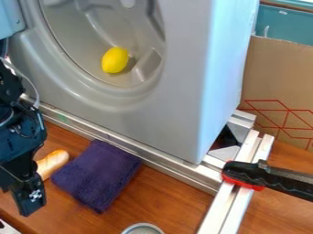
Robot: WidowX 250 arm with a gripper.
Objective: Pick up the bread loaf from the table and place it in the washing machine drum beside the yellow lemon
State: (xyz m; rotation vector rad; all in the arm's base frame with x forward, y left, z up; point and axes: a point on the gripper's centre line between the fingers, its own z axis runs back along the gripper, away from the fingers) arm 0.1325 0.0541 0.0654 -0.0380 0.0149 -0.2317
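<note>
In the camera view, the black gripper (28, 200) hangs at the left, whether open or closed I cannot tell, beside a rounded, golden-brown toy bread (52, 163) and a fuzzy purple cloth (99, 174) on the wood-grain worktop (168, 201). Behind them, a smooth yellow lemon (115, 60) lies in the round hollow of a grey toy washing machine (174, 116), near metal rails (177, 172), a black-and-red clamp (245, 175) and a cardboard box (278, 75) printed with red lines.
</note>
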